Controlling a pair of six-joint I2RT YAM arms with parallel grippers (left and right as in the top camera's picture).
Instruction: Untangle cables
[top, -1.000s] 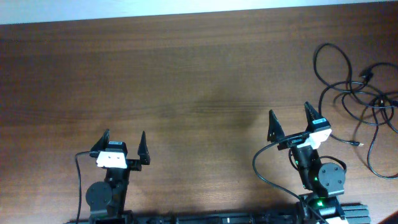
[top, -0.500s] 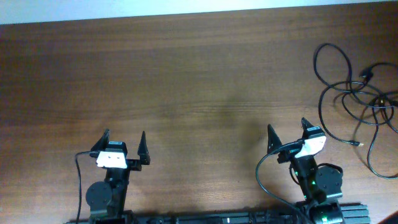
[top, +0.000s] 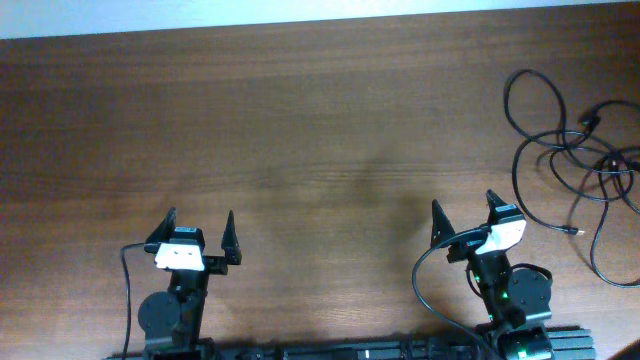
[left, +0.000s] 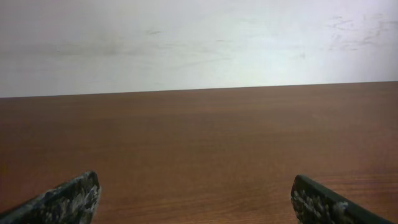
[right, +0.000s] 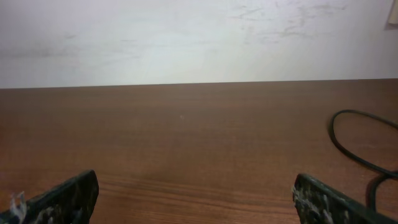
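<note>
the left gripper (top: 200, 214) sat at the lower left of the overhead frame, its two fingers spread wide and holding nothing, tips pointing toward the top of the frame. the right gripper (top: 463, 202) sat at the lower right, also spread wide and bare, turned slightly to the left. both hovered over bare brown wood of the table (top: 320, 130). the cables (top: 572, 146) lay in loose, crossing black loops at the far right edge of the overhead frame, above and to the right of the right gripper and apart from it. in the right wrist view one curve of cable (right: 334, 130) showed at the right edge, beyond the fingers (right: 329, 202); the left wrist view showed only wood and a pale wall (left: 199, 43)
</note>
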